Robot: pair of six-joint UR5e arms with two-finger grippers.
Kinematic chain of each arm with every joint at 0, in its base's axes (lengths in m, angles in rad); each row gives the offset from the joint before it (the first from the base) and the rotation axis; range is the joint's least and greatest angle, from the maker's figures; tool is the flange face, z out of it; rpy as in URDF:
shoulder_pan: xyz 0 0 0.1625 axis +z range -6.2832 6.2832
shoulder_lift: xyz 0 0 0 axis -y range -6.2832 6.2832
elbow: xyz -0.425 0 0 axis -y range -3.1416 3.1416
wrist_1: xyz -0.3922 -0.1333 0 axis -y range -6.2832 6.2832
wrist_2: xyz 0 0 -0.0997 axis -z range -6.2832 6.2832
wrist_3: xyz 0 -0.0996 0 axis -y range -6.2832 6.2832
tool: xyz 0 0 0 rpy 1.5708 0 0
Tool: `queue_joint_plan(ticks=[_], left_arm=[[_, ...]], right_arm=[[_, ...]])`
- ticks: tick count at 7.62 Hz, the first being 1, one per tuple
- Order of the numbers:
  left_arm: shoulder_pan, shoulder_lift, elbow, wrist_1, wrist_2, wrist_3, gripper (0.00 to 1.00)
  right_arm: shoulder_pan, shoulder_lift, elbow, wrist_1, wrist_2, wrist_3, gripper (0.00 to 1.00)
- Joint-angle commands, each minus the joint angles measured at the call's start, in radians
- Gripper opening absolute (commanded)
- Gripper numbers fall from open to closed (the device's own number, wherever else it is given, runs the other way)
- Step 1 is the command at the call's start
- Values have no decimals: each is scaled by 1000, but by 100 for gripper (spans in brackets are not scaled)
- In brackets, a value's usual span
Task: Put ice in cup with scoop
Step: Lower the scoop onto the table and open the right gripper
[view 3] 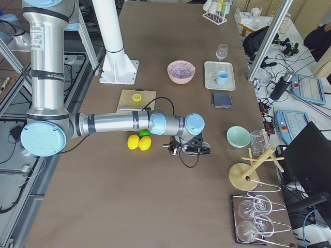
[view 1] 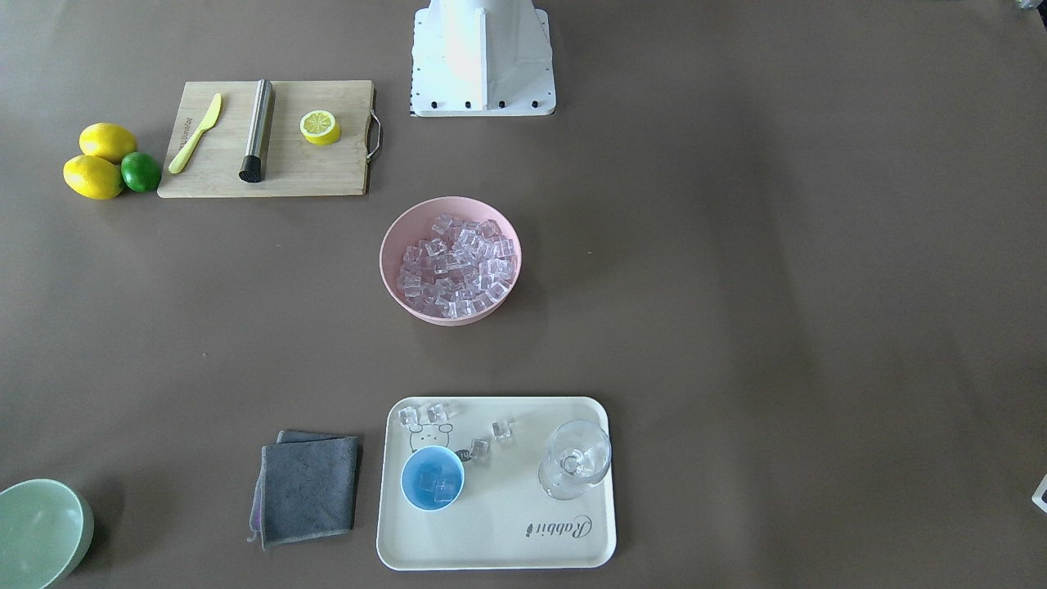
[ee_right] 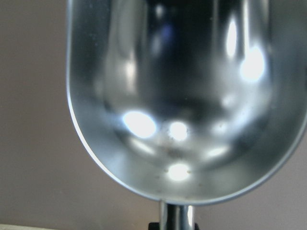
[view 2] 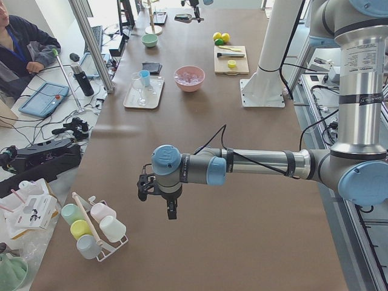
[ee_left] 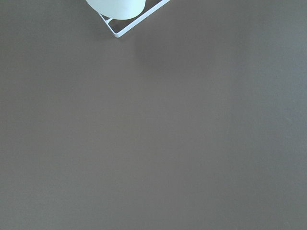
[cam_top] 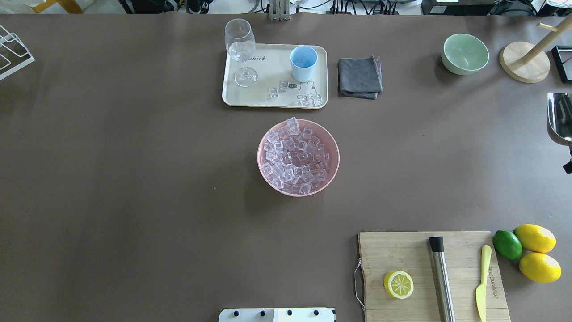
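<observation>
The ice (view 1: 458, 266) fills a pink bowl (cam_top: 333, 154) at the table's middle. The light-blue cup (view 1: 432, 478) stands on a cream tray (view 1: 523, 540) and holds a few cubes; several loose cubes (view 1: 421, 415) lie on the tray beside it. My right gripper (view 3: 187, 148) is shut on the steel scoop (cam_top: 561, 118) at the table's far right edge. In the right wrist view the scoop (ee_right: 172, 96) is empty. My left gripper (view 2: 171, 212) hangs over bare table far from the tray; I cannot tell if it is open.
A stemmed glass (cam_top: 241, 51) stands on the tray. A grey cloth (cam_top: 359, 77) and a green bowl (cam_top: 464, 53) lie right of it. A cutting board (cam_top: 402, 250) holds a lemon half, a steel rod and a yellow knife. Lemons and a lime (cam_top: 507, 244) sit beside it.
</observation>
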Motion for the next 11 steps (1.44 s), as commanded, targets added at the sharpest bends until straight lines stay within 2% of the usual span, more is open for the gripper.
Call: queue_joint_plan(ticks=[1, 4, 8, 10, 11], left_arm=[[1, 0, 0, 0, 0, 0, 98], [1, -2, 0, 0, 0, 0, 98], [10, -2, 0, 0, 0, 0, 98], [10, -2, 0, -2, -2, 0, 98], [10, -2, 0, 0, -2, 0, 98]], right_arm=[[-5, 11, -136, 81, 104, 0, 0], [-43, 79, -260, 81, 158, 0, 0], [-100, 92, -287, 81, 169, 1, 0], [-100, 95, -282, 81, 171, 39, 55], [-100, 106, -269, 81, 161, 81, 77]])
